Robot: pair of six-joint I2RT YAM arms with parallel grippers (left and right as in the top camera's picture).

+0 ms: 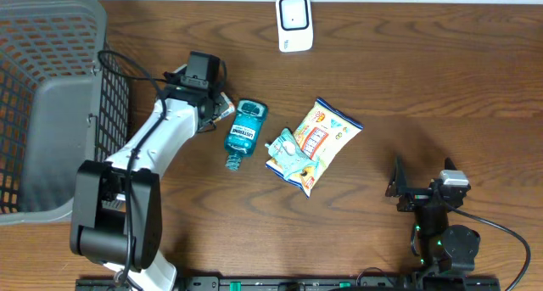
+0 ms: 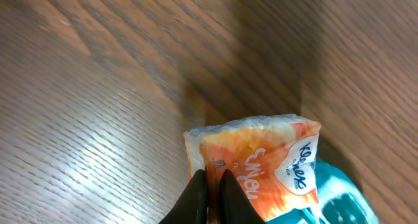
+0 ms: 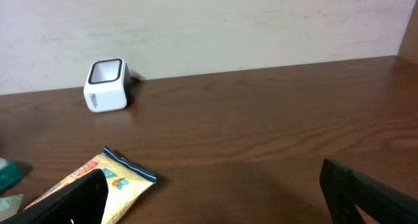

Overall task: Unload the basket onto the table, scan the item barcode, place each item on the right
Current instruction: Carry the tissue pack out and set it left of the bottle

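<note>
My left gripper [image 2: 212,185] is shut on the edge of an orange Kleenex tissue pack [image 2: 261,152], pinching its wrapper between the black fingers. In the overhead view this gripper [image 1: 217,106] sits just left of a teal mouthwash bottle [image 1: 244,131], and only a sliver of the pack [image 1: 226,110] shows beside it. The white barcode scanner [image 1: 294,22] stands at the table's far edge, also seen in the right wrist view as a scanner [image 3: 106,85] near the wall. My right gripper [image 1: 405,189] rests open at the front right, and its jaws [image 3: 215,198] hold nothing.
A grey mesh basket [image 1: 51,36] fills the left side. A yellow snack packet [image 1: 327,134] and a teal pouch [image 1: 287,158] lie mid-table; the snack packet [image 3: 98,181] lies ahead-left of the right gripper. The teal bottle [image 2: 339,204] lies just right of the tissue pack.
</note>
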